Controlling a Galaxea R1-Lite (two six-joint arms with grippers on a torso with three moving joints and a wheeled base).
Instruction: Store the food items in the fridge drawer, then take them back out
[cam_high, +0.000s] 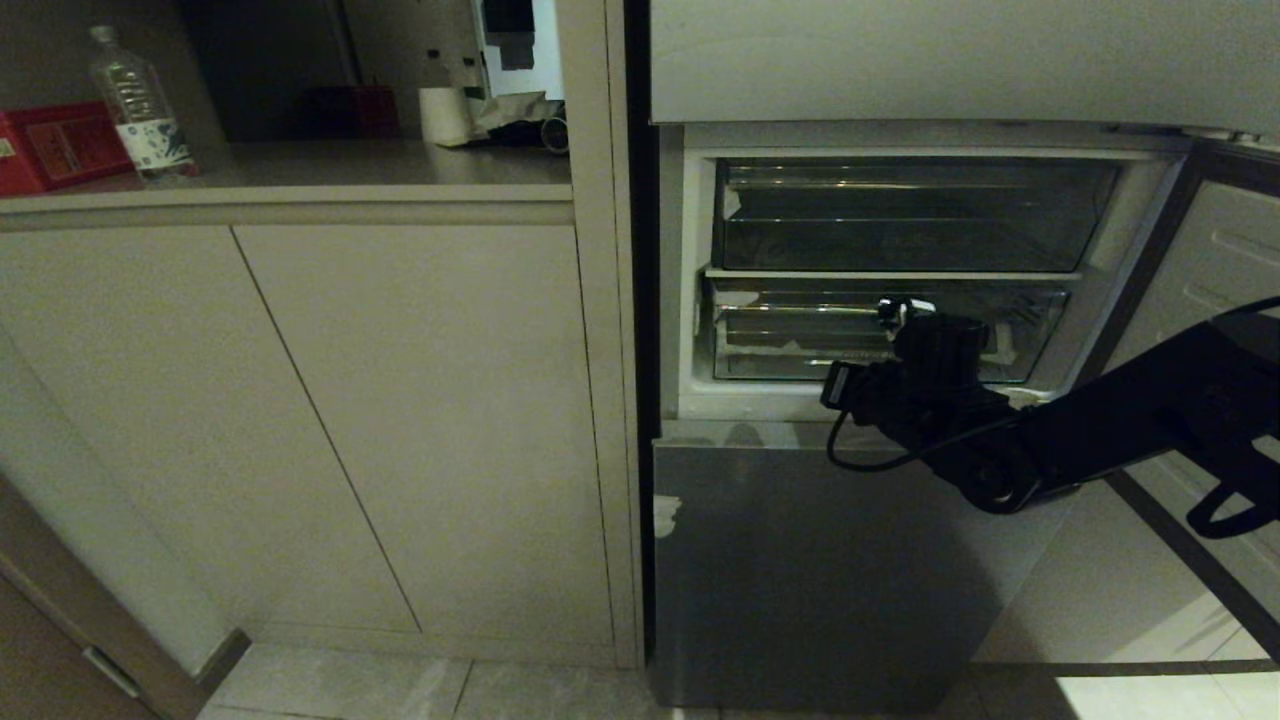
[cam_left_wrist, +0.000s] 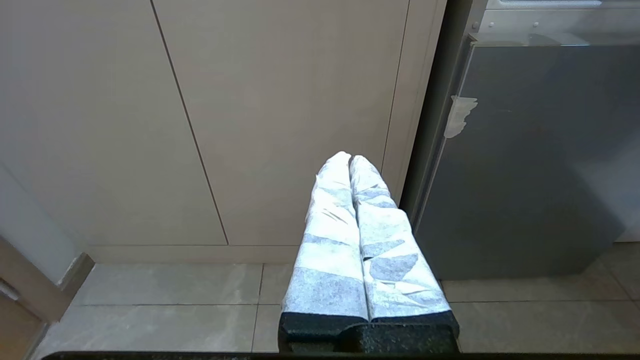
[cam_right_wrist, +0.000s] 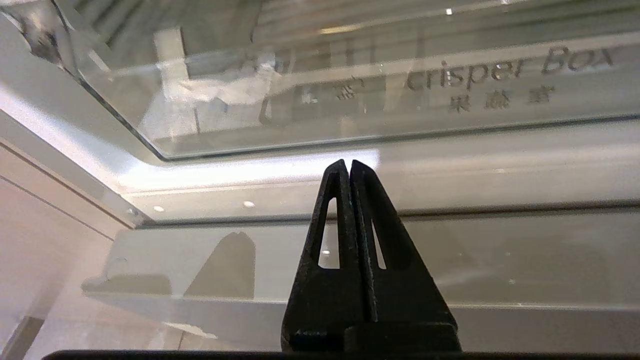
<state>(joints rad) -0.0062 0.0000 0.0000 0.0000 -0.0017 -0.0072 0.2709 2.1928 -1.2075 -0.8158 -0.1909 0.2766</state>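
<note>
One right hand pinched closed, raised before crisper bin

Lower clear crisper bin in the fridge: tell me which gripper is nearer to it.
Right. The right gripper, shut, points at the lower crisper bin just in front of it. The left gripper, shut, faces the cabinet doors beside the fridge.

Two clear bins, one bottle

Fridge compartment right of the cabinet doors — two clear bins inside, upper bin above the crisper box. Right gripper just before the crisper box. Water bottle on the counter, far left.
</note>
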